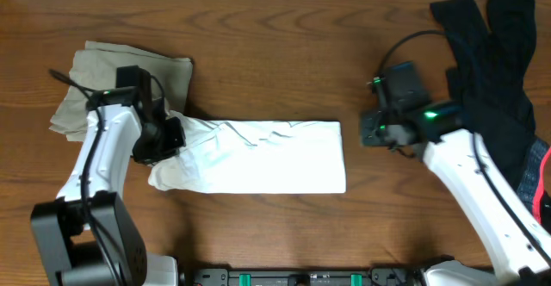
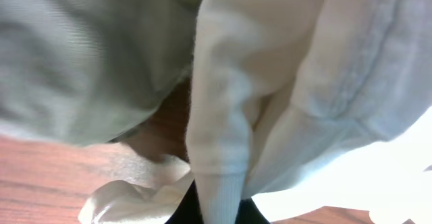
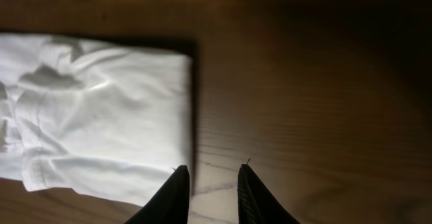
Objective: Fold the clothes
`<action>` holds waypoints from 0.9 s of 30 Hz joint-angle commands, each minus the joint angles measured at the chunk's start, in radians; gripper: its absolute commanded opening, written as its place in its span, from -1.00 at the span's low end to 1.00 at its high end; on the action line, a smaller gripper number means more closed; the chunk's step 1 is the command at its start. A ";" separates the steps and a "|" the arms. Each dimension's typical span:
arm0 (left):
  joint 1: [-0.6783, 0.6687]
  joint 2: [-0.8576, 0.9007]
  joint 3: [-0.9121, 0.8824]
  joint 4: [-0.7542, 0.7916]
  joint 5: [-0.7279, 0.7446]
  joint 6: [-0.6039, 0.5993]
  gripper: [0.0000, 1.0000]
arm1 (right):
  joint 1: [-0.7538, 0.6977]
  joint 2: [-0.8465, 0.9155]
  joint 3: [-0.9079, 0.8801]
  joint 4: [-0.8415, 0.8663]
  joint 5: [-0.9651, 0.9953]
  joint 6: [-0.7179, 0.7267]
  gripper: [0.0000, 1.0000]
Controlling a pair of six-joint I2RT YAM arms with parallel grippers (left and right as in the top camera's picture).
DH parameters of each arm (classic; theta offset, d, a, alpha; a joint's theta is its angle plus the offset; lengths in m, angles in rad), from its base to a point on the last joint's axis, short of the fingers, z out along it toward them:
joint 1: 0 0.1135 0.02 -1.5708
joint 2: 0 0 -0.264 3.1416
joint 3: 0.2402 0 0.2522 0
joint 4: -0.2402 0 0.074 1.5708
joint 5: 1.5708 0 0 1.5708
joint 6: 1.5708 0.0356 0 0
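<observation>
White T-shirt (image 1: 258,157), long axis side-to-side

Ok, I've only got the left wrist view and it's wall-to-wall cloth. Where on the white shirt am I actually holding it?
Observer: The left gripper is pinching the white T-shirt at its left end. The shirt lies as a long folded rectangle in the middle of the table.
Operator: What's the greyish cloth filling the top of my picture?
Observer: That's a separate grey-olive garment, folded flat behind the left arm, right beside the shirt's left end.
Operator: And the right arm?
Observer: The right gripper is open and empty, just beyond the shirt's right edge, over bare wood.
</observation>
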 commanded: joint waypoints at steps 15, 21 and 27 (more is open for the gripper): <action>-0.322 -0.233 0.045 0.122 0.397 -0.171 -0.88 | -0.246 -0.023 0.004 -0.117 0.033 -0.055 -0.56; -0.534 -0.223 0.045 0.286 0.376 -0.283 -0.88 | -0.246 -0.023 0.003 -0.127 0.033 -0.056 -0.56; -0.709 -0.175 0.045 0.415 0.229 -0.335 -0.88 | -0.245 -0.023 0.002 -0.134 0.032 -0.056 -0.56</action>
